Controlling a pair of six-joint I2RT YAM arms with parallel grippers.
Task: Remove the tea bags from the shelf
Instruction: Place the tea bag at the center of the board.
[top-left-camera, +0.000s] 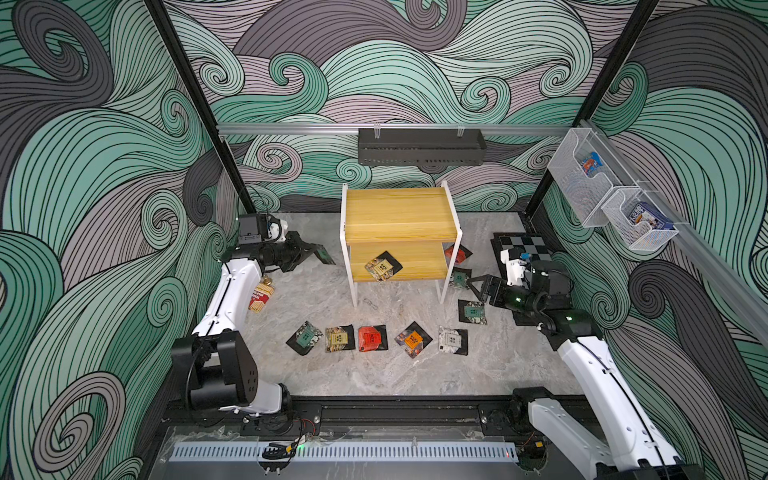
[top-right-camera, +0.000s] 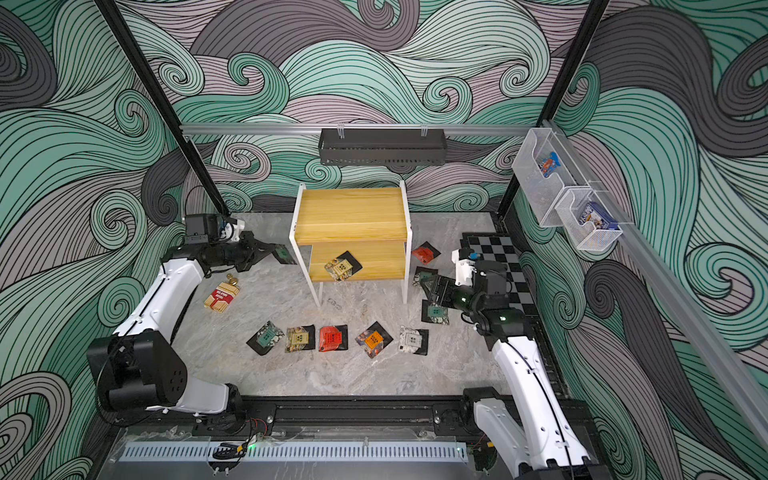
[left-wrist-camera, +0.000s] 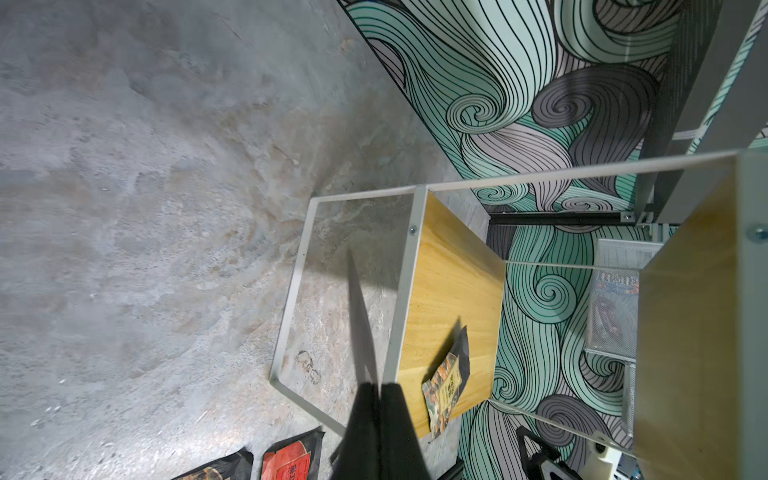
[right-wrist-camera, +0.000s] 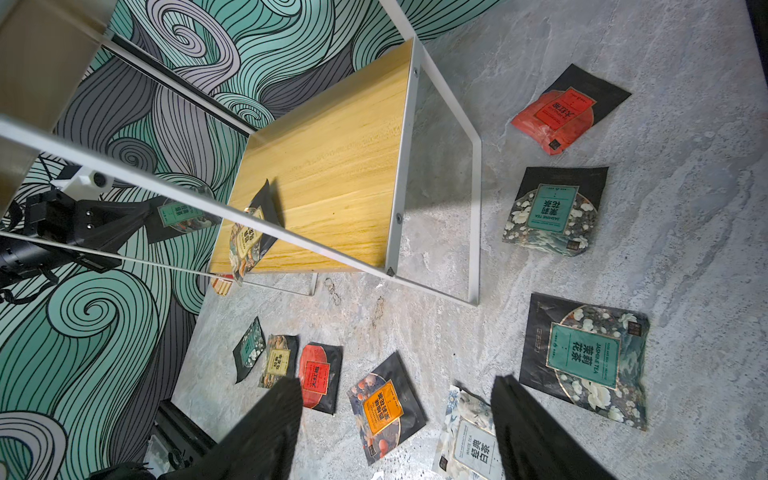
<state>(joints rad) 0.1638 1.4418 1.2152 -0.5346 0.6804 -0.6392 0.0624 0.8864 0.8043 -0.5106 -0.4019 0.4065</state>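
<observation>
Teal-labelled tea bag hangs pinched in the closed left end effector, beside the shelf and above the counter; so thin a hold could slip (or let it swing). Right end effector gapes empty. Reaching for the yellow-labelled tea bag overhanging the lower board risks clipping the white frame.
</observation>
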